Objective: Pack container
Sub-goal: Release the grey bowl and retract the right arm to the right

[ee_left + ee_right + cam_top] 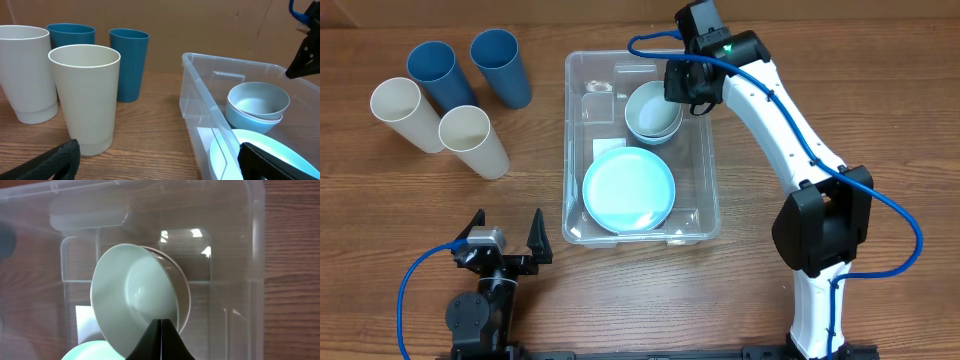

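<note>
While we are pinching the top bowl (650, 106) with our right gripper (681, 93) at the far right of the container (712, 180) on the worktop (880, 100), we are holding our left gripper (508, 222) apart off its near left corner, nearer the cups (470, 140) beside it.

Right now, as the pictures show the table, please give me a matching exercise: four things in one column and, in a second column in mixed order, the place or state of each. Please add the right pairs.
Things
1. plate
2. stacked bowls
3. blue cups
4. left gripper

Places or states
A. upright on the table, left of the container
B. open and empty, at the near side of the table
C. flat in the near half of the container
D. in the far right part of the container

Pairs: 1-C, 2-D, 3-A, 4-B
</note>
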### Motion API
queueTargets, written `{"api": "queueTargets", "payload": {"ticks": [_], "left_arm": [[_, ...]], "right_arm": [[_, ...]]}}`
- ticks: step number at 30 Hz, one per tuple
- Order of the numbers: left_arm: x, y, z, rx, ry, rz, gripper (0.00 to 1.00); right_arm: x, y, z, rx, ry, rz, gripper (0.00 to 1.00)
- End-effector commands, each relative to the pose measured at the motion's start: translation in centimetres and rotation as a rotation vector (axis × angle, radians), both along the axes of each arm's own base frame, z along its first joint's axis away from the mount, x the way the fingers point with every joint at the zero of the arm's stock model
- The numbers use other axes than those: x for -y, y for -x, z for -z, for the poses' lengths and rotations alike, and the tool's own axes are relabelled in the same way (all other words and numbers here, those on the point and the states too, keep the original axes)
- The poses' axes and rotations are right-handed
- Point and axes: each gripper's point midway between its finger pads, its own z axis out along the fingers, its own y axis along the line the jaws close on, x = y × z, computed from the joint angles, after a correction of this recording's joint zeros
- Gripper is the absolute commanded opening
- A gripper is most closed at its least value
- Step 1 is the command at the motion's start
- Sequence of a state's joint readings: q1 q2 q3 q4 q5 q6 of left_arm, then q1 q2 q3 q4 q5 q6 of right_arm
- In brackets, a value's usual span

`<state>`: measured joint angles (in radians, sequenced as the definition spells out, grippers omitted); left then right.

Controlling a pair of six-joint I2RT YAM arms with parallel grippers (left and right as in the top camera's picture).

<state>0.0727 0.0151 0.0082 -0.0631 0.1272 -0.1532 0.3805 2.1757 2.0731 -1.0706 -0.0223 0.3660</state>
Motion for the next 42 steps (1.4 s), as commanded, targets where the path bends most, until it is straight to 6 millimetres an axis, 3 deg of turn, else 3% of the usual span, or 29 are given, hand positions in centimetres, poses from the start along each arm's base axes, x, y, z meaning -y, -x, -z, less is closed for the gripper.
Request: {"api": "queueTargets", "payload": {"ticks": [1,7,17,21,25,26,27,28,31,36,38,40,42], "left_arm": [[-0.2,0.0,0.0,0.004,-0.012,-0.009,1.0],[-0.2,0.0,0.0,0.004,-0.012,-0.009,1.0],[-0.2,0.0,0.0,0.004,-0.012,-0.009,1.0],[-0.2,0.0,0.0,0.004,-0.012,-0.009,1.0],[-0.2,0.0,0.0,0.004,-0.012,-0.009,1.0],[-0.2,0.0,0.0,0.004,-0.012,-0.009,1.0],[-0.2,0.0,0.0,0.004,-0.012,-0.009,1.0],[-0.2,0.0,0.0,0.004,-0.012,-0.009,1.0],[-0.2,0.0,0.0,0.004,-0.012,-0.009,1.0],[-0.2,0.0,0.0,0.004,-0.012,-0.009,1.0],[-0.2,0.0,0.0,0.004,-0.012,-0.009,1.0],[-0.2,0.0,0.0,0.004,-0.012,-0.009,1.0],[-0.2,0.0,0.0,0.004,-0.012,-0.009,1.0]], "right_arm": [[-0.3,-0.2,1.5,-0.018,0.008,-0.004,0.04],[-0.7,0.0,5.7,-0.103,0.018,-0.009,0.04],[-0.9,-0.5,4.8,-0.079,0.011,-0.014,0.04],[-0.9,-0.6,1.0,-0.036,-0.001,-0.026,0.04],[-0.5,-0.2,-6.7,0.067,-0.033,-0.034,0.04],[-0.1,-0.1,-8.4,0.093,-0.044,-0.028,0.09],[0.9,0.0,-11.4,0.141,-0.061,-0.007,0.24],[1.8,-0.1,-12.8,0.165,-0.071,0.017,0.27],[8.1,-0.5,-16.7,0.212,-0.101,0.21,0.39],[21.1,0.0,-16.2,0.121,-0.181,0.675,0.56],[26.0,0.6,-16.0,0.108,-0.206,0.818,0.8],[30.0,1.4,-16.0,0.101,-0.248,0.904,0.95],[33.6,2.5,-15.9,0.094,-0.279,0.978,1.0]]}}
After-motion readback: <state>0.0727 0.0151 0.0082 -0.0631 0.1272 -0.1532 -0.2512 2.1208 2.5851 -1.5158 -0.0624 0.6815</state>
